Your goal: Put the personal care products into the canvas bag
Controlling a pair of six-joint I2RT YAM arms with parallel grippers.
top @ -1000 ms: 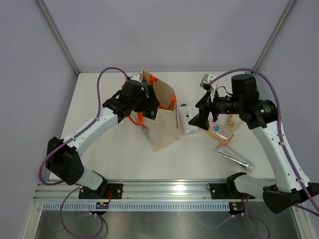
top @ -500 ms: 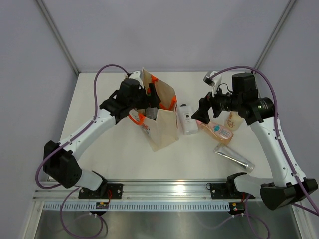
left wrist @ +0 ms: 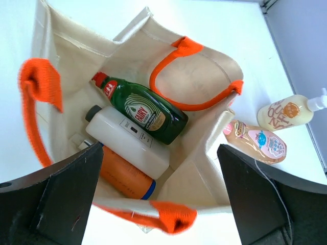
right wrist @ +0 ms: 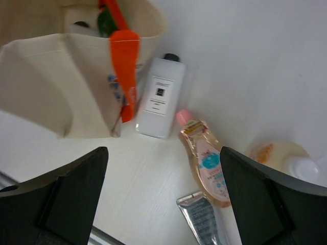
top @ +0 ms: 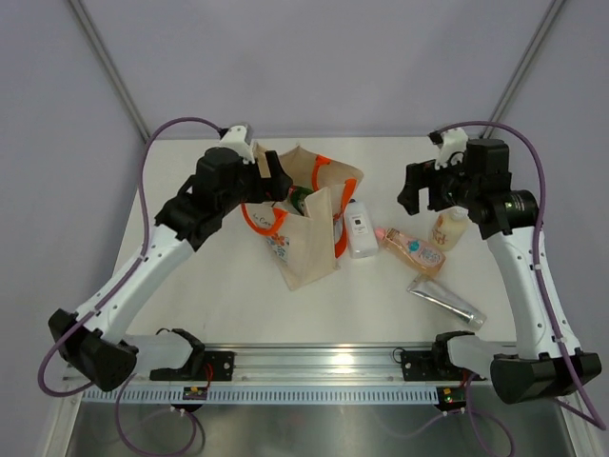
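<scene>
We see the canvas bag (top: pixel 304 252), beige cloth with orange handles (left wrist: pixel 41 84), slumped open on the surface (top: pixel 381 295) left of centre, just beside a white flat bottle (top: pixel 360 228). Inside lie a green bottle (left wrist: pixel 145 109), a white bottle (left wrist: pixel 127 140) and an orange bottle (left wrist: pixel 125 176). The left jaws and the right jaws stand wide apart, holding nothing. Since a second ago the left arm has lifted away, and the bag's mouth has spread wider.

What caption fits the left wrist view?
Open left gripper over canvas bag holding green bottle, white bottle and orange bottle.
</scene>
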